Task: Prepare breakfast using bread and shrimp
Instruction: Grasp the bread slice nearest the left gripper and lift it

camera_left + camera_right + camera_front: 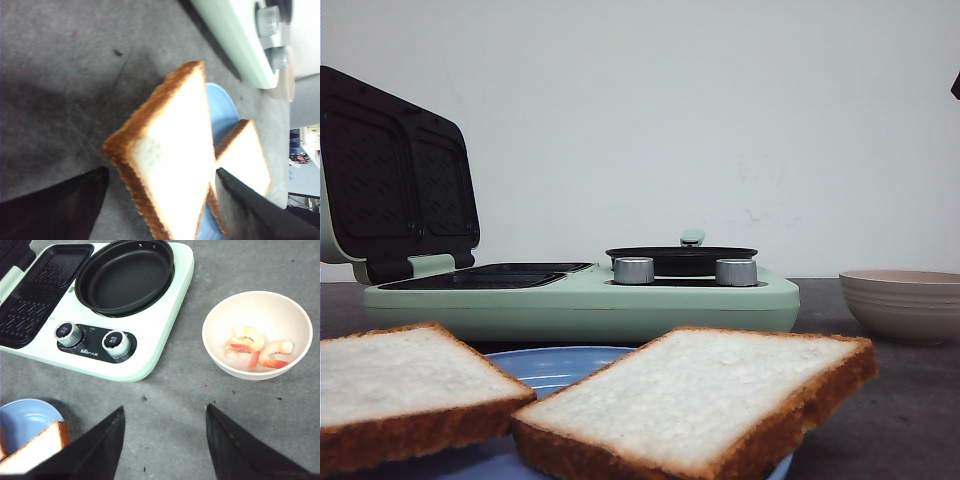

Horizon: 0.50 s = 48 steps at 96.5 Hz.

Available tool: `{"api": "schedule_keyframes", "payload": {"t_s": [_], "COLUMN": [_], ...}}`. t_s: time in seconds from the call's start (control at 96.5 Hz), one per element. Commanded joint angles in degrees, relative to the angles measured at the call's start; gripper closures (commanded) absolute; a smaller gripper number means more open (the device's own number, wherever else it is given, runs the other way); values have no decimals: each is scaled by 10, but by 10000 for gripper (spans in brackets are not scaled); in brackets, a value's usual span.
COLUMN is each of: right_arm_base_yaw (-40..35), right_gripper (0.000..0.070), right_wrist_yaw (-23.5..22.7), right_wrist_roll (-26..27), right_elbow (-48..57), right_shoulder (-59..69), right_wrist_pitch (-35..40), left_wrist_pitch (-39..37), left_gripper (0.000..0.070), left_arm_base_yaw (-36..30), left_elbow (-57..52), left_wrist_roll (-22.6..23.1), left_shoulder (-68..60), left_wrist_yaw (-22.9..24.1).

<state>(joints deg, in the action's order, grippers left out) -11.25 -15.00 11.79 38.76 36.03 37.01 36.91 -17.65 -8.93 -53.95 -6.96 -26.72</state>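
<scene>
Your stock: two bread slices (695,400) on the near blue plate (555,362); shrimp (260,349) in the right bowl (220,320). Left gripper (160,200) and right gripper (165,440) both spread, empty.

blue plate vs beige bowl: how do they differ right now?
The blue plate is shallow and flat; the beige bowl is deep with high walls. The plate carries two bread slices that overhang its rim; the bowl holds shrimp fully inside it. In the front view the plate sits before the breakfast maker, the bowl to its right. Both are round and rest on the grey table.
</scene>
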Motion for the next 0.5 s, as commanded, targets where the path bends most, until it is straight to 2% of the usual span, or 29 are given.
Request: {"api": "schedule_keyframes", "payload": {"t_s": [0.0,0.332,0.487], "right_arm_base_yaw": [-2,-2,-2], "right_gripper": [390,390,390], "right_wrist_yaw": [-2,-2,-2], "right_wrist_roll": [-8,-17,-20], "right_elbow": [7,7,7], "right_shoulder": [2,2,2], "right_wrist_pitch": [-7,-7,-7], "left_wrist_pitch": [-9,-54,-90], "left_gripper": [299,318,424], "left_arm_base_yaw": [-2,-3,-3], "left_elbow": [12,23,26], "left_wrist_roll": [5,4,3], "left_shoulder": [-5,-36,-49], "left_wrist_yaw": [2,1,1]}}
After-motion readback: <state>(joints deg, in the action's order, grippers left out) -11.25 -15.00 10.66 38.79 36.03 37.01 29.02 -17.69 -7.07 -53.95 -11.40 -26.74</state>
